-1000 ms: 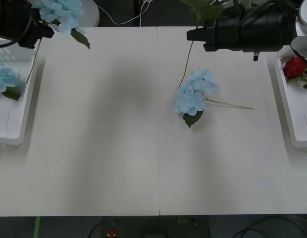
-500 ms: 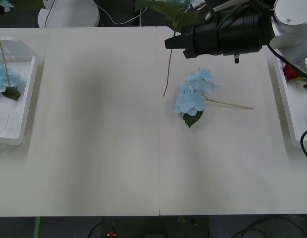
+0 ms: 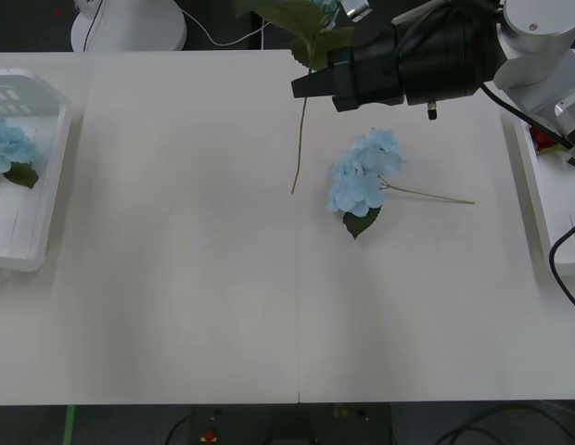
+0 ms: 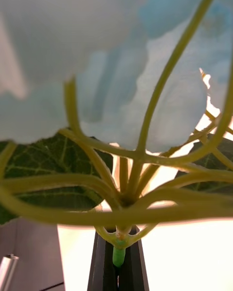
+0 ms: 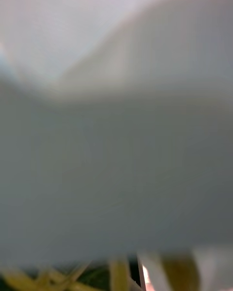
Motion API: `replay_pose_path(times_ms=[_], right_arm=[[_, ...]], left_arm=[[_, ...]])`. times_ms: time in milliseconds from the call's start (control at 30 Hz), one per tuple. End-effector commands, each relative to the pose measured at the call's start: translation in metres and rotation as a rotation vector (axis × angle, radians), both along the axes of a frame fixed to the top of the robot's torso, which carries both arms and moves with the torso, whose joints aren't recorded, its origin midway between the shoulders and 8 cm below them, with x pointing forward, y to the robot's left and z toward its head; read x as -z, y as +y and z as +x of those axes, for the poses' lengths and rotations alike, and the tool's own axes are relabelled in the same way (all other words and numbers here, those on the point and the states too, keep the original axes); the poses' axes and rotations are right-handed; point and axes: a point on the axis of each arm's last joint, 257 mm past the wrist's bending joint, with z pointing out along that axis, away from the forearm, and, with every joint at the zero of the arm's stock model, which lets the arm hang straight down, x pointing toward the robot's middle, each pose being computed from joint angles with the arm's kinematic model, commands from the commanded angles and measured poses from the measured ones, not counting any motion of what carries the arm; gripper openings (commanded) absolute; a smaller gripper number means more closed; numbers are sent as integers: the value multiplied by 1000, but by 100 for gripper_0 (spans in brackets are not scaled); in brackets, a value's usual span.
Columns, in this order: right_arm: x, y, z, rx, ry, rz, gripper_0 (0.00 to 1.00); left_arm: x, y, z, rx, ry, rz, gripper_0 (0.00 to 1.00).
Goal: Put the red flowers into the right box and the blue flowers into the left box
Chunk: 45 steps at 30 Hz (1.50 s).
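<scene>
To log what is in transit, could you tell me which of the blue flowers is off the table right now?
The blue flower pinched in the right end effector at the table's far edge, stem dangling free. Another lies mid-table; a third sits in the left box.

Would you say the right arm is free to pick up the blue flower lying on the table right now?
Probably not yet: the right gripper is shut on a blue flower stem, so it must release that one first. The blue flower on the table lies uncovered just below it.

front view: high, facing down on the table (image 3: 176, 278)
right wrist view: tight under a held blue flower (image 4: 121, 68)
left wrist view: too blurred to tell
</scene>
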Motion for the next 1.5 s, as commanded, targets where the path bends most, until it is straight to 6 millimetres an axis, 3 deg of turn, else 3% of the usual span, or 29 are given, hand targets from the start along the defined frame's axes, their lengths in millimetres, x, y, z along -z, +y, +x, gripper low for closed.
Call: replay_pose_path(times_ms=[33, 267, 433, 767, 800, 833, 900, 933, 1100, 1267, 1500], right_arm=[[-23, 47, -14, -86, -52, 49, 0], [-27, 76, -17, -119, -125, 4, 0], [-29, 91, -21, -138, -158, -15, 0], [-35, 112, -26, -154, -197, -22, 0], [-34, 113, -25, -152, -196, -22, 0], [-33, 115, -26, -153, -199, -21, 0], [-32, 116, -26, -154, -202, -25, 0], [-31, 116, -26, -154, -204, -26, 0], [-35, 118, -27, -159, -215, -28, 0], [-34, 118, -27, -159, -214, -29, 0], [-35, 119, -27, -161, -219, -28, 0]], left_arm=[[12, 41, -14, -30, 49, 147, 0], [68, 69, -31, -90, 140, 232, 0], [102, 69, -26, -103, 152, 228, 0], [116, 62, -17, -78, 162, 276, 0], [117, 62, -16, -64, 163, 292, 11], [117, 62, -15, -57, 163, 299, 33], [116, 62, -11, -48, 150, 313, 88], [114, 62, -8, -40, 139, 322, 100], [98, 54, 5, 32, 102, 358, 100], [74, 26, 15, 111, 52, 277, 100], [50, -12, 4, 250, 25, 95, 100]])
